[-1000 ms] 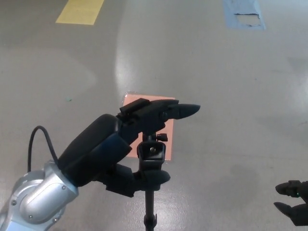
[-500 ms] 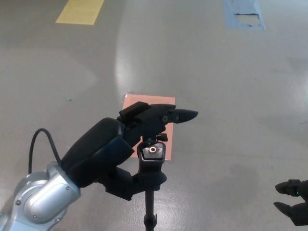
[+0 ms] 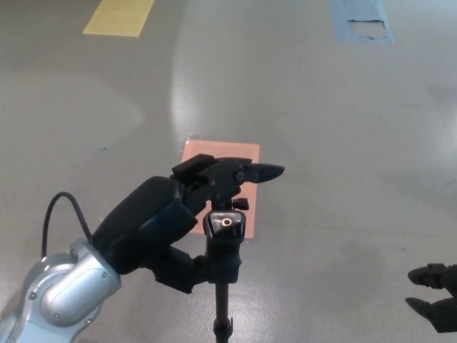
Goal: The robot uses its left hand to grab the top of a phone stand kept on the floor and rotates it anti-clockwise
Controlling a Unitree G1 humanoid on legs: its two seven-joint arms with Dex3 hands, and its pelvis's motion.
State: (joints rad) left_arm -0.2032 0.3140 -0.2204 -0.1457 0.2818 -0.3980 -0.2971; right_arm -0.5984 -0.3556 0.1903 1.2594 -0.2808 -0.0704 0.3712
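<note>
No readable text, labels, brands or numbers anywhere. Floor patches far left [image 3: 118, 16], far right [image 3: 362, 20] and centre [image 3: 221, 153] carry no writing.

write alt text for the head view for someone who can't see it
The robot's left hand holds its open fingers around the top of a black phone stand on a grey floor, above a pink patch. The right hand shows at the lower right edge.
</note>
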